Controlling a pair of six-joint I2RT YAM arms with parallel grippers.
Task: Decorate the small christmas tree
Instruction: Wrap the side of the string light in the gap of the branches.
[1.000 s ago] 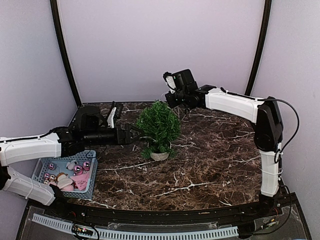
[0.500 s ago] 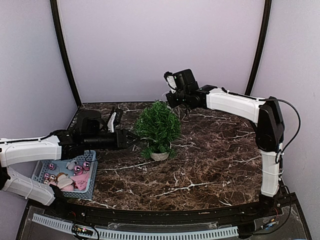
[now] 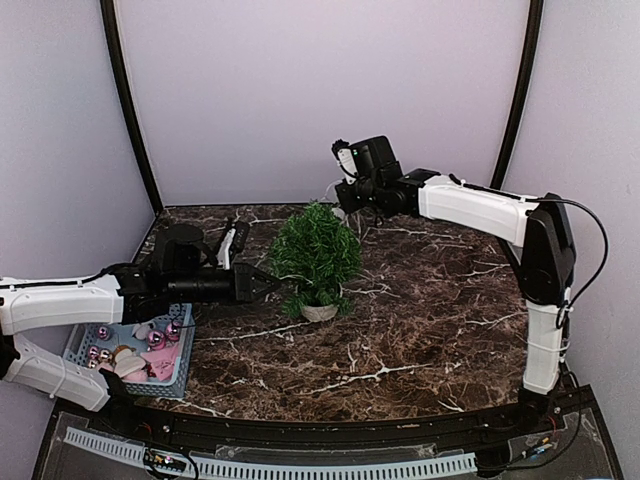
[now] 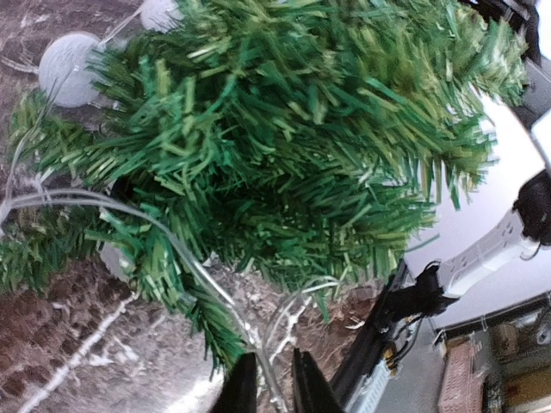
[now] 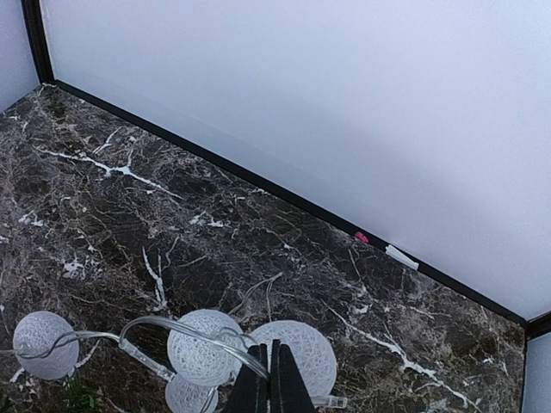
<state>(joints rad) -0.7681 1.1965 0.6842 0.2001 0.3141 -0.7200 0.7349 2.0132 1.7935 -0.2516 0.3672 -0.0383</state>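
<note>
Left claw (image 4: 271,379) and right claw (image 5: 270,379) each pinch the light string (image 5: 200,346) — the small christmas tree (image 3: 318,250) stands between.

The small christmas tree (image 3: 318,250) stands mid-way on the dark veined marble table (image 3: 430,330). Left of the tree, nearer the arms, sits a blue slotted plastic basket (image 3: 78,345) with shiny pink baubles (image 3: 157,338) in it. A clear cord of white woven balls (image 5: 200,346) runs beside the tree's branches.

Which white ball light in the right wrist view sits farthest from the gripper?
The far-left ball, set apart alone; the other three cluster beside the right gripper.
</note>
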